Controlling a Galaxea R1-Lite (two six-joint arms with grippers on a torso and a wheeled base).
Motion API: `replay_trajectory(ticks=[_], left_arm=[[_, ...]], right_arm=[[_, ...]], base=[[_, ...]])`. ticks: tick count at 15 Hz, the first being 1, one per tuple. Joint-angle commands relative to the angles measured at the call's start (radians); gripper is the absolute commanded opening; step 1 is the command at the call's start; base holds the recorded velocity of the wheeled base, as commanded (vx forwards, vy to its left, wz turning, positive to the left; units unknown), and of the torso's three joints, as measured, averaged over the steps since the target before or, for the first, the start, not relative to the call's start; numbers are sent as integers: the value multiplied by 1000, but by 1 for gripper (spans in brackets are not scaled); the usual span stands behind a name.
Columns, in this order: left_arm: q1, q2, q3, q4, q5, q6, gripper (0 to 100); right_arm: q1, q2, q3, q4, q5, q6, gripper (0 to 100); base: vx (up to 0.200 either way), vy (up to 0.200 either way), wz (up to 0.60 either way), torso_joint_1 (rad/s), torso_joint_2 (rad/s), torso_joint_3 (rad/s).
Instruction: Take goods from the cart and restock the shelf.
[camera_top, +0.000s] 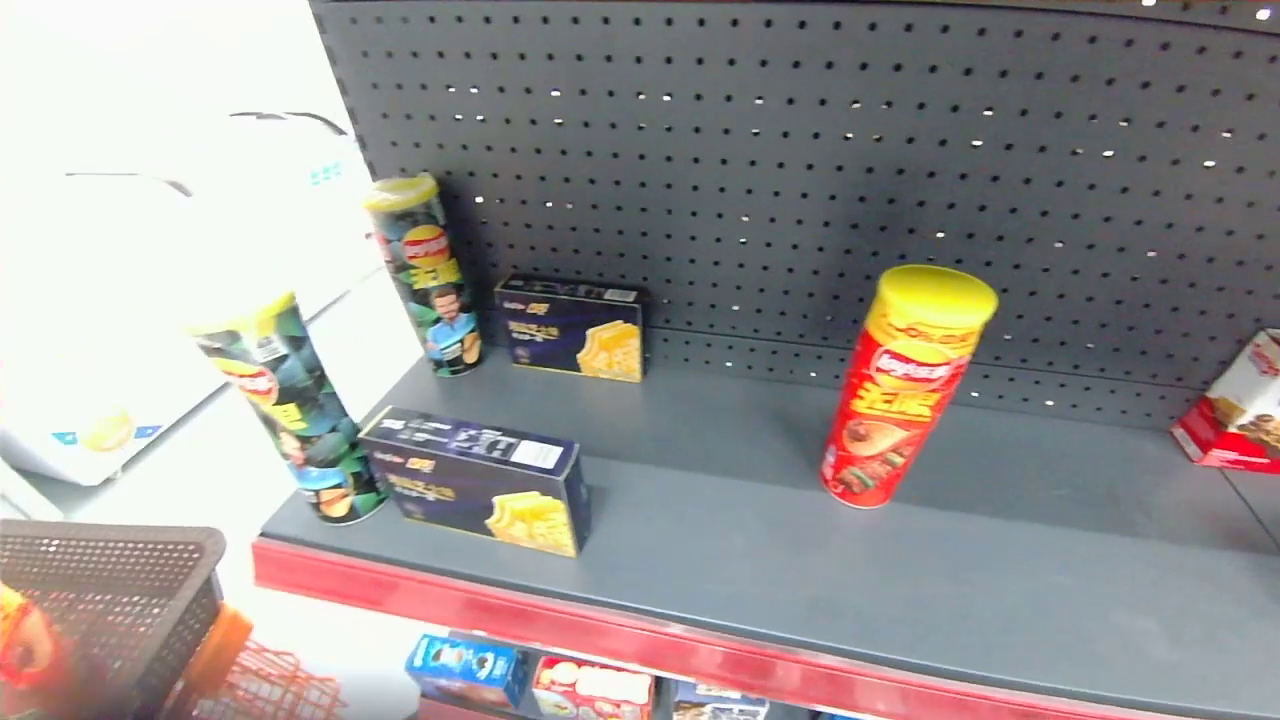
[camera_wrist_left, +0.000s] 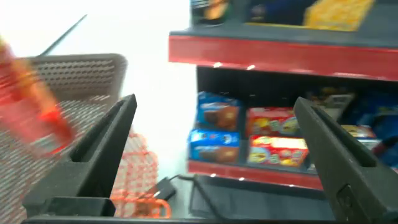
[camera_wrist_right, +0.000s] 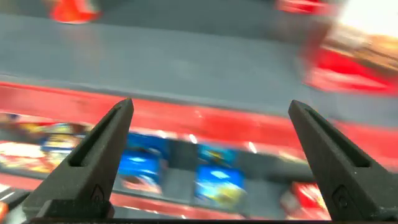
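Head view: a grey shelf with a red front edge. At its front left corner stand a green chip can and a dark blue box. A second green can and a second blue box sit at the back left. A red chip can stands upright mid-shelf, and a red box lies at the right edge. The mesh cart is below the left end.

Left wrist view: the left gripper is spread wide and holds nothing. The cart, holding a blurred red item, is close beside it.

Right wrist view: the right gripper is also spread and empty, facing the shelf's red edge.

The robot appears to be between placements. The next move likely calls for lowering the left gripper into the cart and closing on an item.
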Motion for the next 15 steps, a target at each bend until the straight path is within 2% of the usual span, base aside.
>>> replay_trajectory(ticks=[1,4,15], left_arm=[[0,1,0,0,0,0,100],[0,1,0,0,0,0,100],[0,1,0,0,0,0,100]], right_arm=[[1,1,0,-1,0,-1,100],[1,1,0,1,0,1,100],[1,1,0,-1,-2,4,100]], base=[[0,0,600,7,2,2],[0,0,600,-1,2,1],[0,0,0,0,0,0]])
